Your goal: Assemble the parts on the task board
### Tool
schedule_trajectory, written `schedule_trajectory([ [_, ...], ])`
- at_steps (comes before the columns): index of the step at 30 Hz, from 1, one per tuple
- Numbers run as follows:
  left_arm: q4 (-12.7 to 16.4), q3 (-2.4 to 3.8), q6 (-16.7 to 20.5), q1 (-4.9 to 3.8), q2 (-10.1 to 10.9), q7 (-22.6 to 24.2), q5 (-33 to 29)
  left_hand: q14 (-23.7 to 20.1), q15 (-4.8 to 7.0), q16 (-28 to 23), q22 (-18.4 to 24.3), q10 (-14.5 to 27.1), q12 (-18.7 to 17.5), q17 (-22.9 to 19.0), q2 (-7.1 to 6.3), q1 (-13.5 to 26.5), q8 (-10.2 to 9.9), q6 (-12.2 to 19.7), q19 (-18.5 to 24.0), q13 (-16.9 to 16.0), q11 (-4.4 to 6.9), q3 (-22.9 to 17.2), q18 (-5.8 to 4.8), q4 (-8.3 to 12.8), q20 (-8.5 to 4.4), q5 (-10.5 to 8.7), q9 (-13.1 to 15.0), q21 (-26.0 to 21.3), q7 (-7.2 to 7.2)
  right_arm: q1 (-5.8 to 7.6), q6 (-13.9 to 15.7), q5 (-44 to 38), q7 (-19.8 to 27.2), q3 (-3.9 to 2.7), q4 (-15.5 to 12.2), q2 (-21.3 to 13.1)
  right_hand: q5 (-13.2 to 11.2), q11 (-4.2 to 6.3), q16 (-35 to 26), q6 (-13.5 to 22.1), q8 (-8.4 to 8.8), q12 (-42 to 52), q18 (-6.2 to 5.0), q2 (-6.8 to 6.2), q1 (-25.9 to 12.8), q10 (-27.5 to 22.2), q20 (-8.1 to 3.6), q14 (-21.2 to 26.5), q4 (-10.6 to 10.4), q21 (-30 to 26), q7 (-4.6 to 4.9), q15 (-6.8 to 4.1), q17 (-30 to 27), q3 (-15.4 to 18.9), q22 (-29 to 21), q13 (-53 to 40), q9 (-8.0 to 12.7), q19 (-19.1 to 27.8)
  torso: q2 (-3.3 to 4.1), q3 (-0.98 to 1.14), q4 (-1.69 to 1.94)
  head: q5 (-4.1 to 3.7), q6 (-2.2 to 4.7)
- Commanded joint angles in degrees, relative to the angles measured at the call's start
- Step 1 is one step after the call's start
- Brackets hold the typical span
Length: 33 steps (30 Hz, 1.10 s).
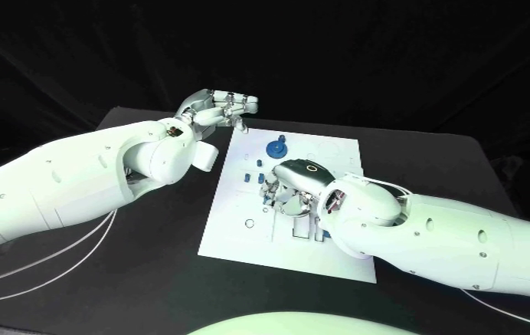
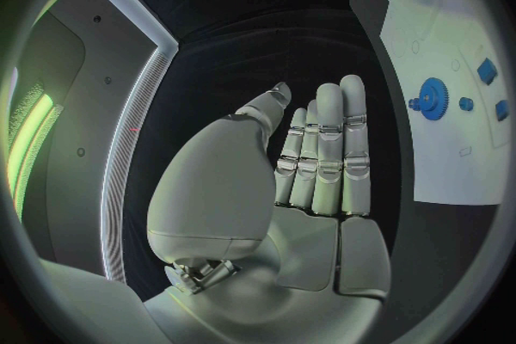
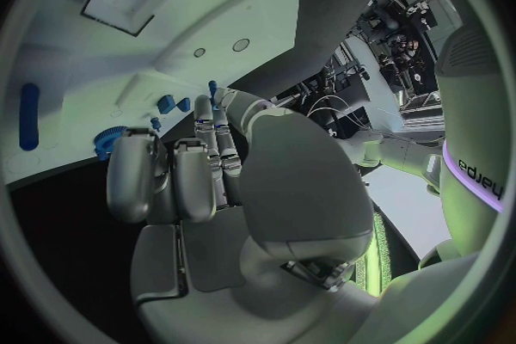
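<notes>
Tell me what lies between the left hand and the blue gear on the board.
Nothing: head view shows bare task board between the left hand and blue gear.

task board mid-table, parts on it
</notes>
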State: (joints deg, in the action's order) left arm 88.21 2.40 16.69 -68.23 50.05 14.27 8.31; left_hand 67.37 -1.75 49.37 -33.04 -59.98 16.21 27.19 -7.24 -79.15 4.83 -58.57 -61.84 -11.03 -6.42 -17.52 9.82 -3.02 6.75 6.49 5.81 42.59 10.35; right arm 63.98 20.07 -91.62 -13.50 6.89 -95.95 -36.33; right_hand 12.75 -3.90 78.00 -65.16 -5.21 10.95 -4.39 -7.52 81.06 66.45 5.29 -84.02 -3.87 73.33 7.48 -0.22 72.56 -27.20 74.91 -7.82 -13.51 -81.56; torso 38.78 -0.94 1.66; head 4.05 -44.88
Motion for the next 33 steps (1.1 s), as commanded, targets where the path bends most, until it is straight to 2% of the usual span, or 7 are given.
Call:
schedule_trajectory([
  [1, 0.22, 0.02, -1.26, -0.01, -0.11, 0.38, -0.07, -0.32, -0.13, -0.30, 0.07, 0.56, 0.36, -0.08, 0.06, -0.56, -0.01, 0.42, -0.36, 0.00, -0.03, 0.21, 0.71, 0.10, 0.12, 0.02, -0.09, -0.27, 0.12, -0.41, -1.10, -0.66, 0.90, 0.05, 0.70, 0.33, 0.36, -0.02, 0.24, -0.24, -0.37, -0.27, 0.67, -0.14, -0.55, 0.52, 0.07, -2.79, 0.07, -0.11, 0.10, -0.44, -0.01, 0.13, 6.20, 0.08, -0.07, -0.26, 0.04, 0.02, 0.03, 0.78, -0.46],
  [12, 0.26, 0.00, -1.42, -0.01, -0.14, 0.28, -0.03, -0.36, -0.14, -0.29, 0.09, 0.61, 0.41, -0.10, 0.10, -0.64, 0.03, 0.42, -0.36, 0.00, -0.04, 0.21, 0.71, 0.14, 0.12, 0.02, -0.09, -0.30, 0.12, -1.43, -1.65, -0.92, 0.66, 0.21, 2.02, 0.90, 0.32, -0.03, 0.27, -0.19, -0.31, -0.40, 0.69, -0.11, -0.79, 0.53, 0.08, -2.79, 0.03, -0.07, 0.11, -0.41, 0.02, 0.22, 6.24, 0.13, -0.08, -0.27, -0.02, 0.02, -0.15, 1.51, -0.80],
  [20, 0.26, 0.00, -1.53, -0.01, -0.18, 0.15, 0.05, -0.38, -0.14, -0.29, 0.10, 0.65, 0.44, -0.11, 0.11, -0.66, 0.05, 0.43, -0.36, 0.00, -0.05, 0.23, 0.71, 0.15, 0.13, 0.02, -0.09, -0.33, 0.13, -1.71, -0.98, -1.42, -0.01, 0.26, 2.88, 1.54, 0.34, -0.02, 0.26, -0.19, -0.30, -0.42, 0.66, -0.12, -0.79, 0.55, 0.08, -2.79, 0.08, -0.18, 0.09, -0.42, -0.01, 0.22, 6.20, 0.14, -0.08, -0.22, 0.02, 0.01, -0.03, 1.20, -0.79],
  [33, 0.31, 0.00, -1.60, -0.01, -0.21, 0.05, 0.28, -0.38, -0.14, -0.29, 0.10, 0.65, 0.44, -0.11, 0.11, -0.66, 0.05, 0.43, -0.36, 0.00, -0.05, 0.23, 0.71, 0.15, 0.13, 0.02, -0.09, -0.33, 0.13, -1.76, -1.52, -1.49, -0.25, 0.28, 4.29, 2.35, 0.34, -0.02, 0.26, -0.19, -0.30, -0.42, 0.66, -0.12, -0.79, 0.55, 0.08, -2.79, 0.08, -0.18, 0.09, -0.42, -0.01, 0.22, 6.20, 0.14, -0.08, -0.22, -0.04, 0.01, -0.13, 1.57, -1.03],
])
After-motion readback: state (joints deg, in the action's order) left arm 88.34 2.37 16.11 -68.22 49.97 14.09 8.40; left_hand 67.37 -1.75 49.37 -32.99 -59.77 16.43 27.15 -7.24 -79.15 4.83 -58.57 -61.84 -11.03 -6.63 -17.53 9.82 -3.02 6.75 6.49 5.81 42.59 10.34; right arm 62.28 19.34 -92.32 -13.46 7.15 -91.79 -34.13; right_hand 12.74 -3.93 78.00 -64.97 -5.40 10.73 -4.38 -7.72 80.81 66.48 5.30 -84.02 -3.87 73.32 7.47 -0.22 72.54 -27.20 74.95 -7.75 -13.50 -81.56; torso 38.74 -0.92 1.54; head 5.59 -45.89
